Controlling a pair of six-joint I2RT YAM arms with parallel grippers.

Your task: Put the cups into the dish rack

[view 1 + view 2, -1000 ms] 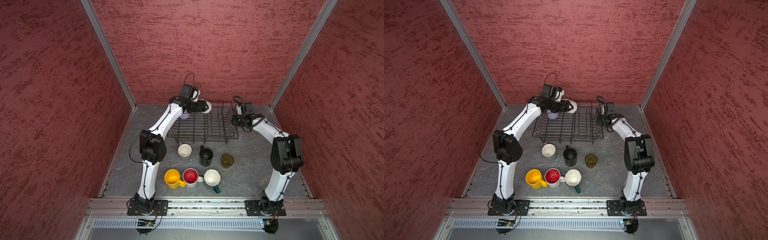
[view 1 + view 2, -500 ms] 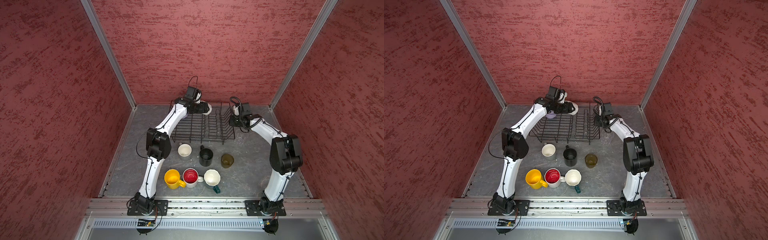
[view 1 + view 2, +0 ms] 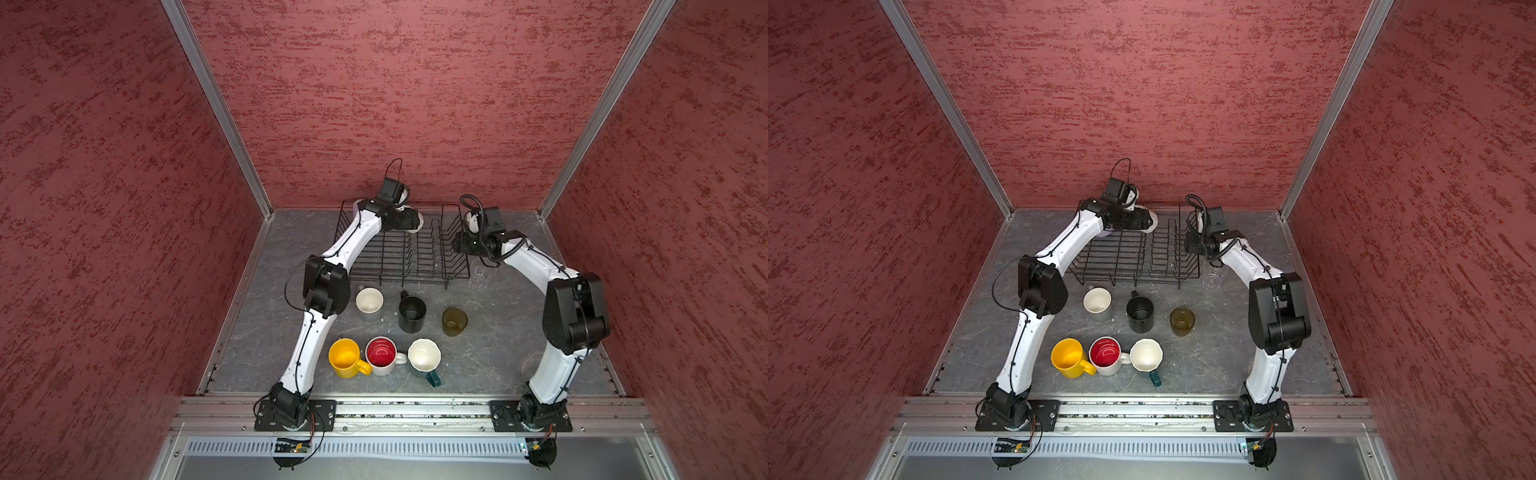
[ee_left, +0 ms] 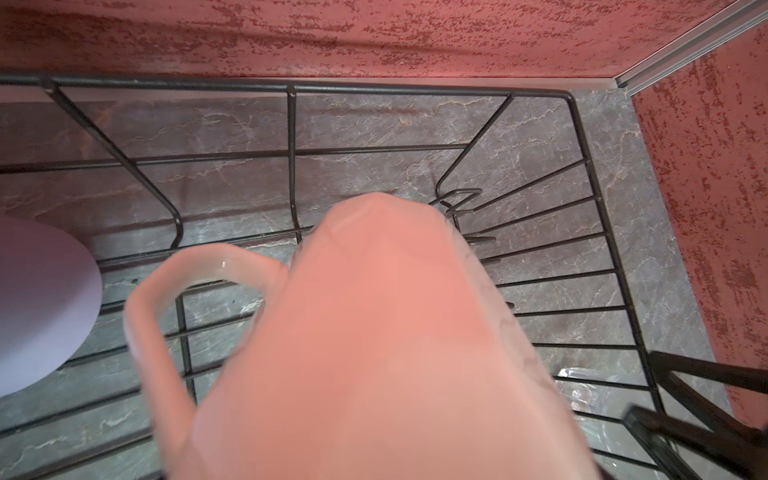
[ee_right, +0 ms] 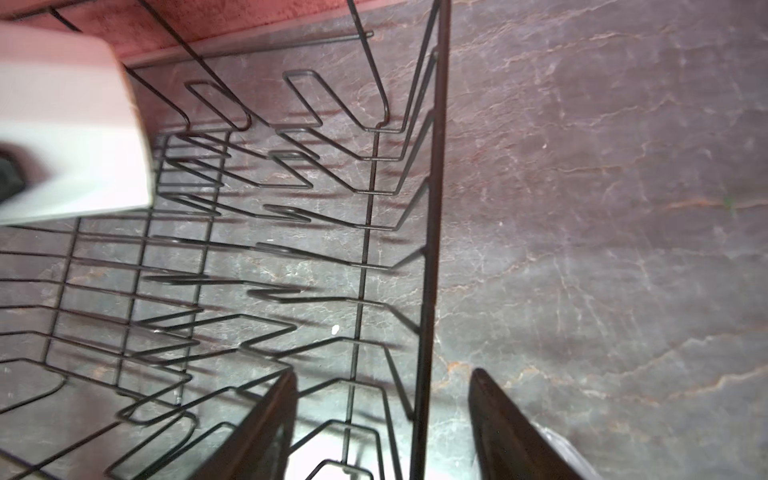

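White faceted mug (image 4: 395, 332): clamped in your left end effector (image 3: 406, 219) and tilted. It hangs above the dish rack (image 5: 433, 208) floor wires, handle free. The lavender cup (image 4: 41, 307) already sits in the rack just beside that end effector, so this looks like a carry to the open slot next to it.

Right end effector (image 5: 382, 436): jaws apart, straddling the rack's side rim and gripping nothing, probably there to steady the rack. The clear glass (image 3: 478, 274) stands on the table (image 5: 623, 208) close beside it, outside the rack.
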